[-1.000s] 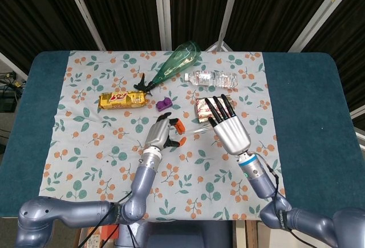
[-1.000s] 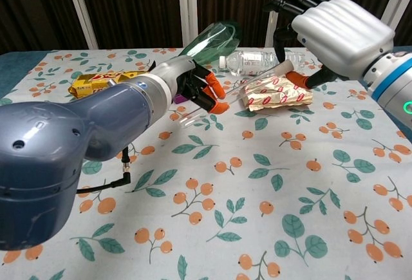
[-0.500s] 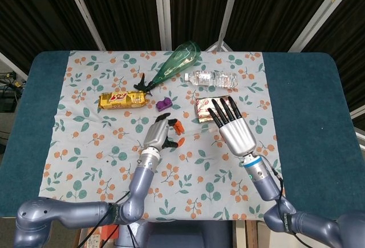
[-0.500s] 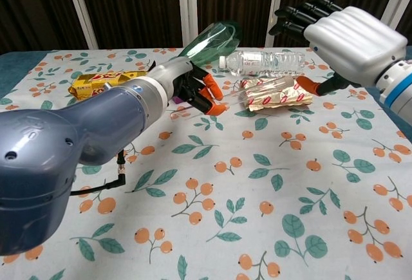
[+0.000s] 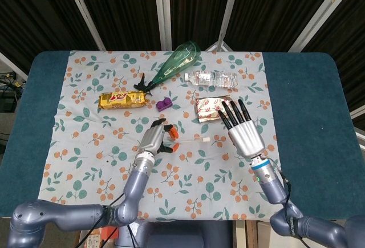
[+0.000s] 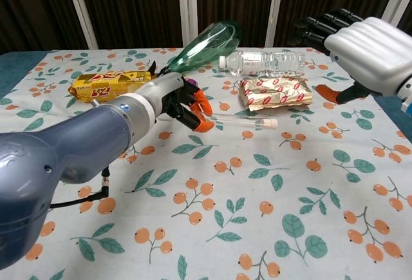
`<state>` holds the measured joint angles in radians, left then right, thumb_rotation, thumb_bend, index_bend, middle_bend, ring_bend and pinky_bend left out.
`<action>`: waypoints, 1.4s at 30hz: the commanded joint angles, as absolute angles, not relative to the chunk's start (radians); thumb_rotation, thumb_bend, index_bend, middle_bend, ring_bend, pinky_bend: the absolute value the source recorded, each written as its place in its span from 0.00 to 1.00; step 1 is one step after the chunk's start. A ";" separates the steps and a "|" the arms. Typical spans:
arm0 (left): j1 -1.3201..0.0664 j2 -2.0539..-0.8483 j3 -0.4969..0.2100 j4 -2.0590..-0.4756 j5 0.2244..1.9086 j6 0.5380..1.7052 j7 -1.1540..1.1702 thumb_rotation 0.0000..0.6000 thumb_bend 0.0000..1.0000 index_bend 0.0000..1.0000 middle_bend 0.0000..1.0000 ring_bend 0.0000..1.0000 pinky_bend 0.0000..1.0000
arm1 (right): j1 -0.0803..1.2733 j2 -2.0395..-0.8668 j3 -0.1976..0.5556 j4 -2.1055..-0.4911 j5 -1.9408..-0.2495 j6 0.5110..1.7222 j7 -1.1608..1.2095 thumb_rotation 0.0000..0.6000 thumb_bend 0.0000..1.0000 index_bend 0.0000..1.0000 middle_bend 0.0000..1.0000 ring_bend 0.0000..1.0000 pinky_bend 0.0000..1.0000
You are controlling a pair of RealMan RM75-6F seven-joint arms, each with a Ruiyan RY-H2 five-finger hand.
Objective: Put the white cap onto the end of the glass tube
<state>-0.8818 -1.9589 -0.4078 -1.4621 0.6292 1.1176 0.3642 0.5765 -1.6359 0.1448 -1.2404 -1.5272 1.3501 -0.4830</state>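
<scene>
Capping looks done: white cap (image 6: 273,123) seated on the far end of the glass tube (image 6: 238,121), held level above the middle of the tablecloth (image 5: 102,162), well in from every edge. Left hand (image 5: 155,139) pinching the tube's near end; right hand (image 5: 242,133) spread, grasping nothing. Next, probably lowering the tube and letting go gently.

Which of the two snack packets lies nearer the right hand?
The silver packet with red print, just beside the right hand; the yellow packet lies far across the cloth.
</scene>
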 commanded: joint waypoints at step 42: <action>-0.697 -1.692 -0.262 -1.635 0.795 1.185 0.393 1.00 0.33 0.37 0.32 0.05 0.00 | 0.488 -1.541 0.195 -1.461 -1.424 1.391 -0.448 1.00 0.43 0.13 0.04 0.00 0.00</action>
